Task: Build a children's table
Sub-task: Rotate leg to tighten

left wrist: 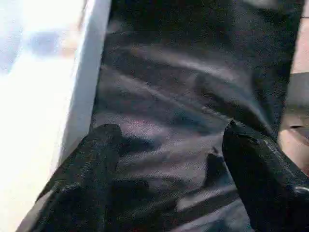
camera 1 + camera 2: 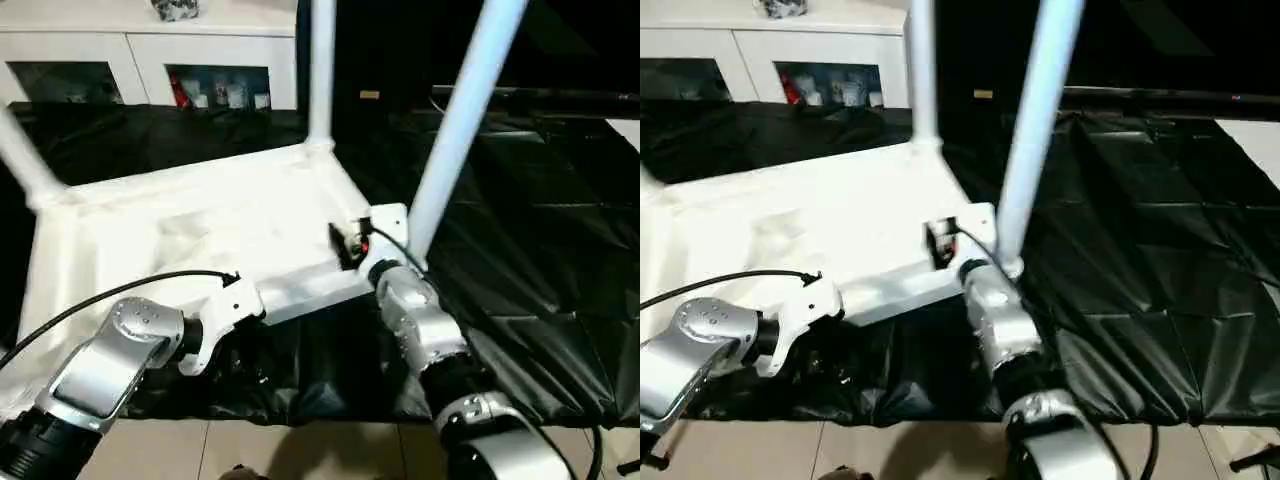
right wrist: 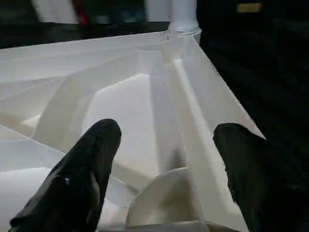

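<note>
The children's table lies upside down on a black sheet, its white tabletop (image 2: 200,225) showing the ribbed underside. Three white legs stand up from corner sockets: far left (image 2: 22,155), far right (image 2: 321,70) and near right (image 2: 462,120). My left gripper (image 1: 174,135) is at the tabletop's near edge (image 1: 84,82). It is open, with black sheet and nothing else between its fingers. My right gripper (image 3: 166,130) reaches over the near right corner beside that leg. It is open, its fingers (image 3: 91,159) standing either side of a round white socket part (image 3: 164,198).
The black sheet (image 2: 530,250) covers the work table to the right and beyond the tabletop. A white cabinet with glass doors (image 2: 150,60) stands at the back left. Bare tiled floor (image 2: 300,450) shows at the near edge, under my forearms.
</note>
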`<state>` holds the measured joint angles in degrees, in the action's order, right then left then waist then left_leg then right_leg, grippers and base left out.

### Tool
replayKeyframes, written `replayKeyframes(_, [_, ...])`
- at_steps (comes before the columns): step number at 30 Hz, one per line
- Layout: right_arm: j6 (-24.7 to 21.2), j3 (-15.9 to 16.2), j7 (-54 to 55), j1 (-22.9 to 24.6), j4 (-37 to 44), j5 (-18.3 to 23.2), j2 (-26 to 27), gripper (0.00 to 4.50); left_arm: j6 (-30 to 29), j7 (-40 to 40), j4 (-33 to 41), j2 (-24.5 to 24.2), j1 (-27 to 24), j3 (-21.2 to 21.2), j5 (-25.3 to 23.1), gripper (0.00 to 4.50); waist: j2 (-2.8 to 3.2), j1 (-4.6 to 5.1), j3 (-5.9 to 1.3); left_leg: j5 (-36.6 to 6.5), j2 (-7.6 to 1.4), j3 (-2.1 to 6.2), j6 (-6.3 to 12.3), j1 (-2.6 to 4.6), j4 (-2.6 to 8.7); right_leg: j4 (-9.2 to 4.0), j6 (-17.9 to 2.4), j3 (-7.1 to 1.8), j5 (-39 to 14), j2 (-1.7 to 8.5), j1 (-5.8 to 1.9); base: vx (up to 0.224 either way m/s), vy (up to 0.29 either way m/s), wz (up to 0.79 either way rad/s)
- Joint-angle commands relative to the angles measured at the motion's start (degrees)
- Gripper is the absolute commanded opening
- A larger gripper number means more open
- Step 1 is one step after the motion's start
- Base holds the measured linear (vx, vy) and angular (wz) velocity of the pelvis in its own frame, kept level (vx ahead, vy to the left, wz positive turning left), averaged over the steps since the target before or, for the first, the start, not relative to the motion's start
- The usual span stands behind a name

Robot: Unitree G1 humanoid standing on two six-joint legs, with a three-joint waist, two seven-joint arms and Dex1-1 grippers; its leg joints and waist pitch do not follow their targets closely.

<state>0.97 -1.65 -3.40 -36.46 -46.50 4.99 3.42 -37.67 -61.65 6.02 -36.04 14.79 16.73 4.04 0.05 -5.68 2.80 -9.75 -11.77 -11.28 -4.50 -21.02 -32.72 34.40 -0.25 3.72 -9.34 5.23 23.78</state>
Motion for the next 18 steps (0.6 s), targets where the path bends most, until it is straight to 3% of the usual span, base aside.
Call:
replayKeyframes(1, [1.9, -4.4, 3.6, -0.9, -1.8, 1.3, -3.1, 3.56, 0.5, 1.6, -0.5, -0.9, 1.2, -1.2, -1.3, 4.1, 0.84, 0.44, -3.62, -16.5, -0.76, 0.43, -2.83, 1.69, 3.77, -3.45, -8.7, -2.39, -13.6, 1.99, -2.06, 0.0, 0.0, 0.0])
replayKeyframes(9, [5.3, -8.8, 5.9, -4.4, -8.3, 2.2, -10.0, 3.56, 5.0, 6.6, -3.9, 1.0, 2.8, -1.7, -3.0, 4.38, 0.41, 0.0, -3.76, -15.2, -0.55, 0.5, -2.35, 1.01, 3.46, -3.3, -7.7, -2.23, -14.2, 1.95, -2.44, 0.0, 0.0, 0.0])
replayKeyframes(15, [7.2, -11.6, 7.1, -6.3, -12.0, 2.9, -15.1, 3.56, 9.6, 11.8, -7.7, 4.7, 4.1, -1.1, -5.0, 4.38, 0.39, -0.03, -3.8, -16.2, -0.44, 0.51, -2.01, 0.86, 3.12, -3.33, -8.0, -2.08, -14.9, 1.83, -2.41, 0.0, 0.0, 0.0])
replayKeyframes(18, [7.9, -11.7, 5.6, -6.4, -12.3, 3.0, -15.9, 3.56, 13.0, 15.3, -9.6, 7.3, 4.1, -1.0, -5.4, 4.38, 0.78, -0.06, -3.9, -16.4, -0.44, 0.61, -1.85, 0.65, 2.97, -3.26, -8.3, -1.96, -14.2, 1.94, -2.58, 0.0, 0.0, 0.0])
